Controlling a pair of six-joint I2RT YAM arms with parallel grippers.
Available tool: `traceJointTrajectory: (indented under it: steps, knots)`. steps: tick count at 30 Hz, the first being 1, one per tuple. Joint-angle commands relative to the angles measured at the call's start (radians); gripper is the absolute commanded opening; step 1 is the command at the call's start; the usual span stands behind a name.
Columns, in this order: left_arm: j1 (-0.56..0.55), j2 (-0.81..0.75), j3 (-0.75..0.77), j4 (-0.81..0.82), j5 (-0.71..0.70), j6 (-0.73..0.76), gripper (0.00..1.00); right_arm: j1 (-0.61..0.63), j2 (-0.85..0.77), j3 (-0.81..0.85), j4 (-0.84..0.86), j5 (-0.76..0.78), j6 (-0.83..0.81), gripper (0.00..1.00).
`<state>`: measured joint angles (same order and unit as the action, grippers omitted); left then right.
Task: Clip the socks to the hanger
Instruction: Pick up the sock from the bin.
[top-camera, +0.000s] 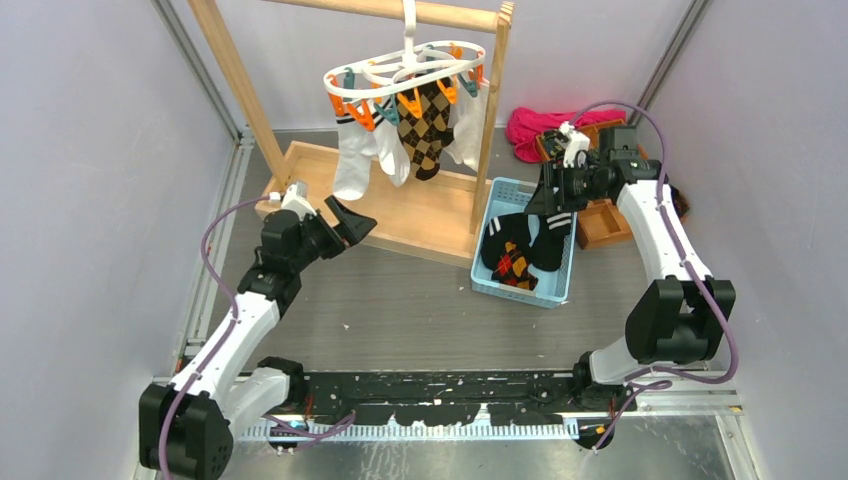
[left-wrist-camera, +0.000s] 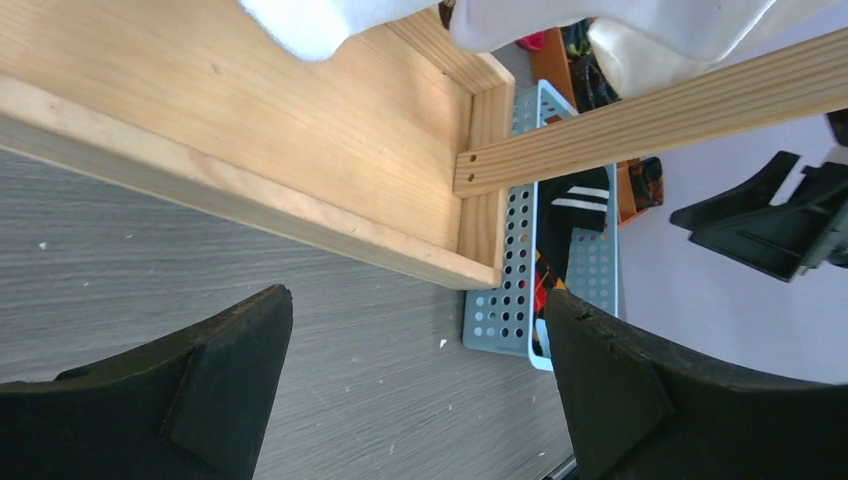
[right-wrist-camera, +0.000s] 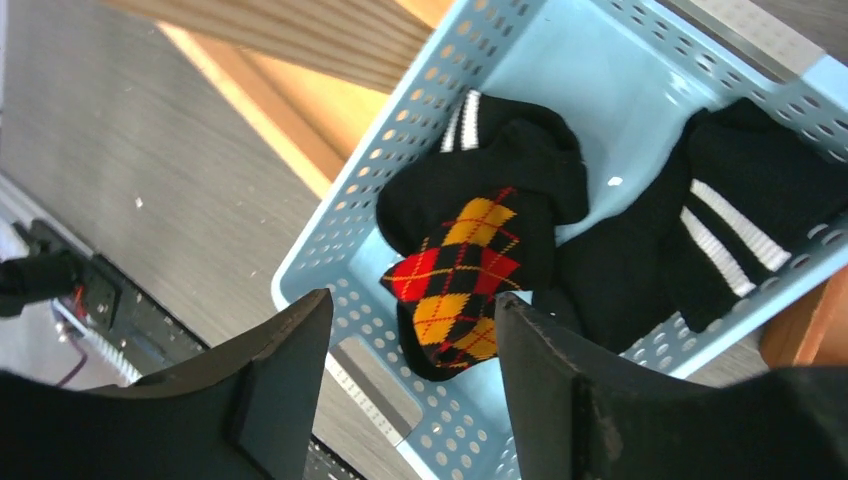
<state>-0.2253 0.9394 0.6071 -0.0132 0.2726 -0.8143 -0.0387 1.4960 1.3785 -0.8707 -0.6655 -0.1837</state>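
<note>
The right tool (right-wrist-camera: 412, 305) hangs half-open and empty just above the basket (right-wrist-camera: 340, 240), where the socks (right-wrist-camera: 620, 270) lie under it beside an argyle sock (right-wrist-camera: 460, 260). The left tool (left-wrist-camera: 417, 305) stands wide over the surface (left-wrist-camera: 150, 240) by the rack base (left-wrist-camera: 250, 120). The hanger (top-camera: 410, 62) hangs high between both tools.

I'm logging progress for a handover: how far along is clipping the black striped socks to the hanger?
Done: nothing yet; the hanger carries only white socks and an argyle sock. In hand: the right gripper hovers open over the blue basket, holding nothing; the left gripper is open and empty by the wooden rack. Left: both black striped socks lie in the basket, to be picked and clipped.
</note>
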Motion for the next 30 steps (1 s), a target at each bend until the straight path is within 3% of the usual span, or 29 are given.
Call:
traceJointTrajectory:
  steps: [1,4,10,25,27,30]
  knots:
    - [-0.003,0.038,0.008,0.142,0.039,-0.039,0.96,0.038,0.024,-0.046,0.123,0.168,0.179,0.62]
    - [-0.003,0.055,0.012,0.166,0.048,-0.060,0.94,0.076,0.052,-0.072,0.202,0.255,0.250,0.54]
    - [-0.003,0.070,0.008,0.203,0.079,-0.094,0.94,0.078,0.193,-0.036,0.231,0.281,0.269,0.51]
    - [-0.003,0.017,-0.011,0.189,0.081,-0.110,0.94,0.121,0.369,-0.021,0.402,0.304,0.365,0.57]
    - [-0.003,0.008,-0.007,0.187,0.083,-0.106,0.93,0.122,0.368,-0.022,0.407,0.303,0.352,0.53]
    - [-0.003,-0.006,-0.010,0.189,0.086,-0.099,0.93,0.121,0.345,-0.032,0.413,0.306,0.324,0.29]
